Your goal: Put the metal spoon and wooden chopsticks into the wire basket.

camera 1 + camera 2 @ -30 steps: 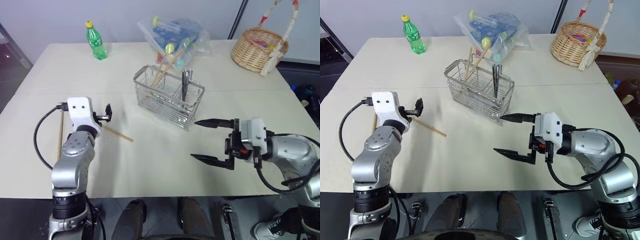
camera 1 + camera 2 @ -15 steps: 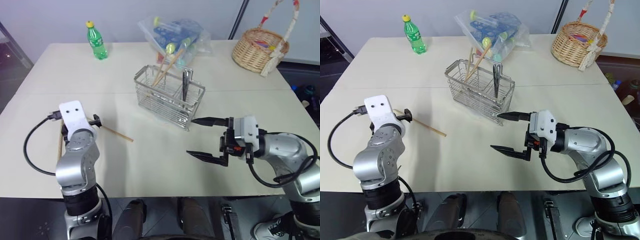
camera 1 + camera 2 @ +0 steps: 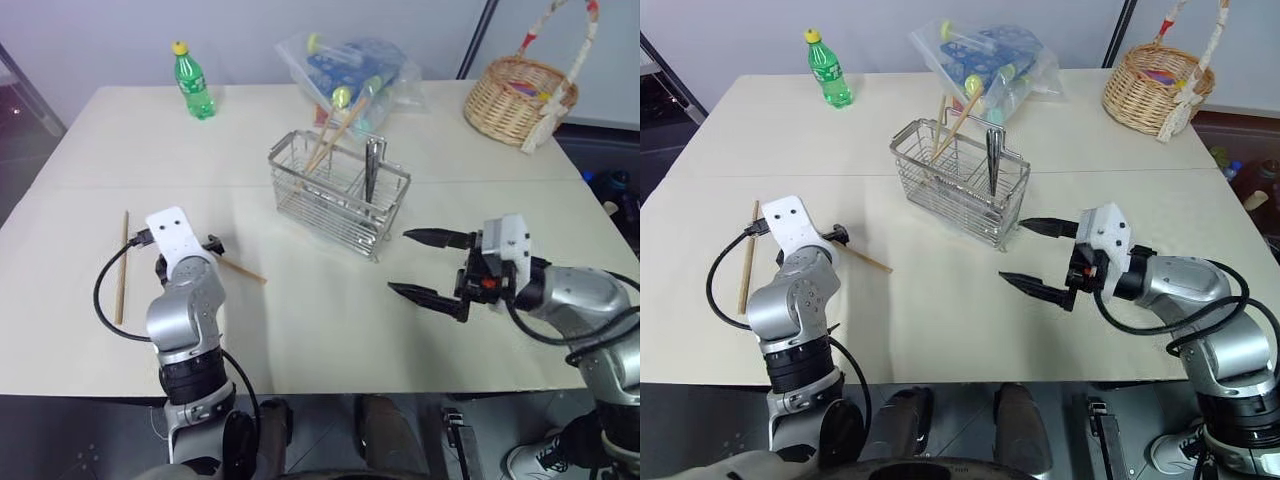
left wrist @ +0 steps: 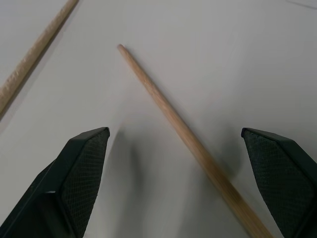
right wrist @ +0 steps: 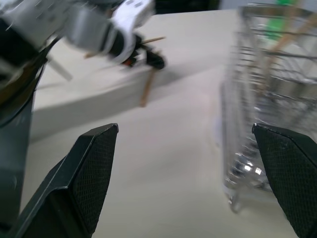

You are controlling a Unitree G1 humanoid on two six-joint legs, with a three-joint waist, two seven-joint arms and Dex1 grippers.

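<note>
The wire basket stands mid-table. The metal spoon stands upright in it, and two wooden sticks lean out of it. Two wooden chopsticks lie flat on the table: one at the left, the other toward the middle. My left gripper hangs open just above the second chopstick, a finger on either side, not touching it. To the right of the basket, my right gripper stands open and empty above the table, pointing left.
A green bottle stands at the back left. A clear plastic bag of coloured things lies behind the wire basket. A woven wicker basket with a tall handle sits at the back right.
My left gripper has sunk toward the table and tipped down over the chopstick; the far-left chopstick now shows fully. My right gripper has shifted a little to the right, still open.
</note>
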